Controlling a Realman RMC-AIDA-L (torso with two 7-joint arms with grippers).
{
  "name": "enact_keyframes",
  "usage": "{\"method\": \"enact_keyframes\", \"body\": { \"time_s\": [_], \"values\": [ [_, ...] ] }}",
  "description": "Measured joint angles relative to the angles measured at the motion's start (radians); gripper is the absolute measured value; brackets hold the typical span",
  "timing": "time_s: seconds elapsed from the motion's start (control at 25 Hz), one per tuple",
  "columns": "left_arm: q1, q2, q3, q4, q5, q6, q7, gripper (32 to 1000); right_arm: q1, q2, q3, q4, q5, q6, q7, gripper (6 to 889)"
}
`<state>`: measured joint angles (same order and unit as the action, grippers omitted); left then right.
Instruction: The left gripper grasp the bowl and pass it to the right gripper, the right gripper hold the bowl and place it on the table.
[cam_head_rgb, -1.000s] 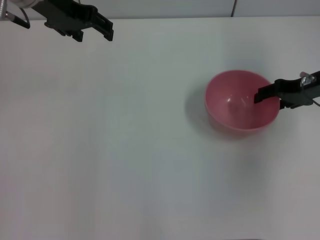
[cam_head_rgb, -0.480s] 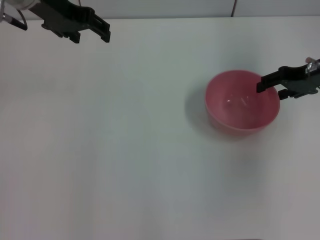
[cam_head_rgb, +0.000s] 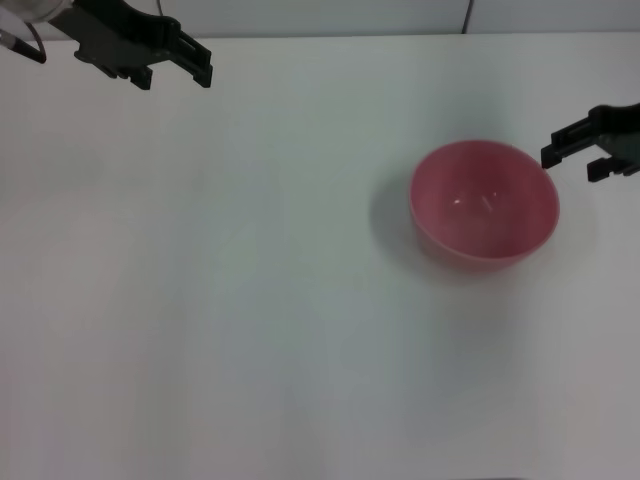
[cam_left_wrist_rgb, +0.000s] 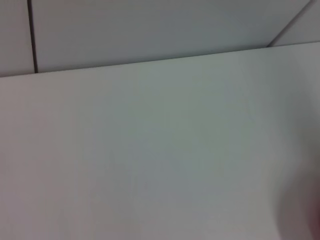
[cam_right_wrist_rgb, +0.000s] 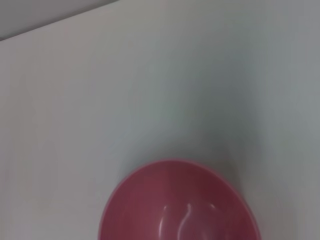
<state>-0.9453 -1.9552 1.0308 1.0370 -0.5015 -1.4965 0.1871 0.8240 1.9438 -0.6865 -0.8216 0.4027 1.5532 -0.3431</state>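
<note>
The pink bowl (cam_head_rgb: 484, 203) stands upright on the white table (cam_head_rgb: 250, 300), right of the middle in the head view. My right gripper (cam_head_rgb: 570, 163) hovers just beyond the bowl's right rim, open, touching nothing. The right wrist view looks down on the bowl (cam_right_wrist_rgb: 180, 206) and its glossy inside, with bare table around it. Far off at the back left corner, my left gripper (cam_head_rgb: 178, 70) hangs open and holds nothing. The left wrist view shows only the table (cam_left_wrist_rgb: 150, 150), the wall behind it and a sliver of the bowl at the lower right edge.
The table's far edge meets a pale wall (cam_head_rgb: 330, 15) along the top of the head view. A dark seam (cam_left_wrist_rgb: 31, 35) runs down the wall panel in the left wrist view.
My right gripper rose, open, from the bowl's right rim. The bowl stayed in place. My left gripper drifted a little further to the left.
</note>
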Motion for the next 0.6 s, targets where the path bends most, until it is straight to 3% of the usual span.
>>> {"method": "enact_keyframes", "body": {
  "time_s": [0.2, 0.32, 0.44, 0.6],
  "values": [
    [0.012, 0.0012, 0.000, 0.000, 0.002, -0.007, -0.002, 795, 0.014, 0.001, -0.014, -0.094, -0.006, 0.081, 0.018, 703],
    [0.018, 0.0087, 0.000, -0.010, 0.004, -0.009, -0.007, 796, 0.027, 0.001, -0.015, -0.117, -0.007, 0.116, 0.019, 703],
    [0.023, 0.0139, 0.000, -0.021, 0.005, -0.009, -0.009, 796, 0.038, 0.001, -0.015, -0.122, -0.009, 0.132, 0.022, 703],
    [0.031, 0.0143, 0.000, -0.023, 0.005, -0.009, -0.011, 796, 0.049, 0.001, -0.014, -0.124, -0.010, 0.136, 0.026, 703]
  ]
}}
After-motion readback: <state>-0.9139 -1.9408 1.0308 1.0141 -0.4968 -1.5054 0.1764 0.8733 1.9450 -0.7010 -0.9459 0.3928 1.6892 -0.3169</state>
